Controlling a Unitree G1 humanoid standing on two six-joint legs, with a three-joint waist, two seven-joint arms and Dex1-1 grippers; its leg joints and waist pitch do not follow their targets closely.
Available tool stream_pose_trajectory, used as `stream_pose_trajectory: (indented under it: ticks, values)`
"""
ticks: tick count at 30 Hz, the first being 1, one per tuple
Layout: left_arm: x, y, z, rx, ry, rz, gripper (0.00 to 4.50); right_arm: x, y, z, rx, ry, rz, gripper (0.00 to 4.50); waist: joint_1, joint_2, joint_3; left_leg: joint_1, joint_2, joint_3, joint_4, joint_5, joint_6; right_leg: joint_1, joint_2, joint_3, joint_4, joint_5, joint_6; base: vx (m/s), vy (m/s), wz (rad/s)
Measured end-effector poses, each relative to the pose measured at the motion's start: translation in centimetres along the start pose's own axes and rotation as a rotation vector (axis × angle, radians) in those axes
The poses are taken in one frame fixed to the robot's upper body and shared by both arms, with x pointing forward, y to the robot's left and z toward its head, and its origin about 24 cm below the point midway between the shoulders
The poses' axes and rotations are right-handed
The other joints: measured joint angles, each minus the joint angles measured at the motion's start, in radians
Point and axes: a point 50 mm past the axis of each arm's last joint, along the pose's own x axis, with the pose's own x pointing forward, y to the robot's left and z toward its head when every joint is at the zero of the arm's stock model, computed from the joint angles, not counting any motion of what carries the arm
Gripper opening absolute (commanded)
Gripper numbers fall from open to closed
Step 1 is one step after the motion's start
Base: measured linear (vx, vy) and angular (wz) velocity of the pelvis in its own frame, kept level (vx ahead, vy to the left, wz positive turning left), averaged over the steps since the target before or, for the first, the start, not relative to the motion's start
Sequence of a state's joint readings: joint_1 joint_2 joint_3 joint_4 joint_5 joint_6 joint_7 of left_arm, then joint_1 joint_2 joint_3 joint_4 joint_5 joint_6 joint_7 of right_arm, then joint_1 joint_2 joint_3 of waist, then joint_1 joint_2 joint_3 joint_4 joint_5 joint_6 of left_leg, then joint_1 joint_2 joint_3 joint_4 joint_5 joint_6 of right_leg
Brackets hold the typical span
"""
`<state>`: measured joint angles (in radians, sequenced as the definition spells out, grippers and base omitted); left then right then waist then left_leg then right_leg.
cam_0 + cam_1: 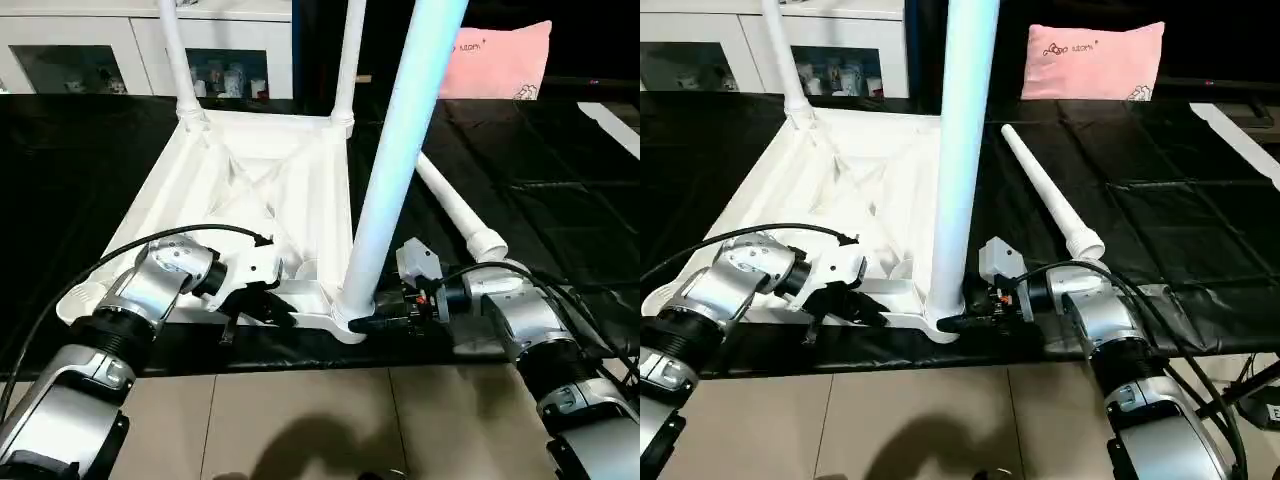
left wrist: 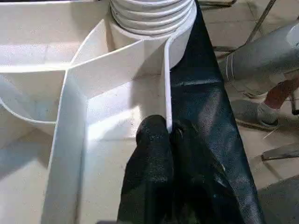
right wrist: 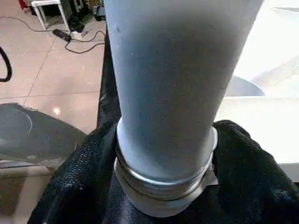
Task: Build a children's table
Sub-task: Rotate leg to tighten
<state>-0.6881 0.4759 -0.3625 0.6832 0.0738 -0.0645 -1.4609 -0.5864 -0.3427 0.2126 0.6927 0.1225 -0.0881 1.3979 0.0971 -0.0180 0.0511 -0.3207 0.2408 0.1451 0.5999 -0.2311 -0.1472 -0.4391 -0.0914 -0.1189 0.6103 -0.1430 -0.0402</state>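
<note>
Left gripper (image 1: 262, 303): clenched on the thin rim wall of the table top (image 1: 240, 190), a little to the left of the near upright leg; in the left wrist view the fingers (image 2: 154, 154) pinch that wall from both sides.
Table top: lies upside down on the black cloth (image 1: 560, 180), ribs up. We judge it light, stiff, smooth plastic that slides easily, so we pin it by the rim.
Far legs (image 1: 175, 55): two stand in the corner sockets behind the near upright leg.
Near upright leg (image 1: 400, 150): stands in the near corner socket (image 1: 350, 315). We judge the tube hollow, rigid and slick; best taken low, just above the socket collar, where it cannot lever.
Right gripper (image 1: 385, 322): its fingers (image 3: 247, 163) sit on either side of the near upright leg's base; we read this as grasping that leg.
Loose leg (image 1: 1050, 195): lies on the cloth to the right of the near upright leg, apart from it.
</note>
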Motion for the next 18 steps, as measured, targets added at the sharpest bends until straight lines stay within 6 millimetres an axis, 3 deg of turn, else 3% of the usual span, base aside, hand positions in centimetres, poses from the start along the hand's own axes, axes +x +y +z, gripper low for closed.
stream_pose_trajectory:
  ticks: [7, 11, 14, 18]
  values:
    - [0.1, 0.0, 0.0, -0.010, 0.000, -0.004, 0.00, 0.0, 0.1, -0.1, 0.008, -0.004, 0.008, 2.74, 0.001, -0.001, 0.000, 0.000, 0.000, 0.000, 0.000, 0.000, 0.000, 0.000, 0.000, 0.000, 0.000, 0.000, 0.000, 0.000, 0.000, 0.00]
    - [0.4, 0.3, 0.0, -0.098, -0.021, 0.039, 0.00, 0.5, 0.2, -0.6, 0.098, -0.043, -0.059, 2.74, -0.002, -0.005, -0.003, 0.004, 0.000, 0.000, 0.001, 0.000, -0.001, 0.004, 0.000, 0.000, 0.001, 0.000, 0.000, 0.000, 0.000, 0.00]
    - [0.6, 0.9, -0.1, -0.187, -0.034, 0.144, 0.00, 1.3, -0.5, -0.9, 0.178, -0.072, -0.205, 2.74, -0.017, -0.008, -0.005, 0.005, 0.000, 0.000, 0.001, 0.001, -0.006, 0.004, 0.000, 0.001, 0.001, -0.003, 0.006, 0.000, 0.000, 0.00]
    - [2.0, 1.9, 0.6, -0.328, -0.074, 0.283, 0.00, 1.7, -2.0, -0.9, 0.278, -0.096, -0.446, 2.72, -0.056, -0.008, -0.005, 0.006, -0.001, 0.000, 0.002, 0.003, -0.009, 0.003, 0.001, -0.001, 0.000, -0.003, 0.006, 0.000, 0.000, 0.00]
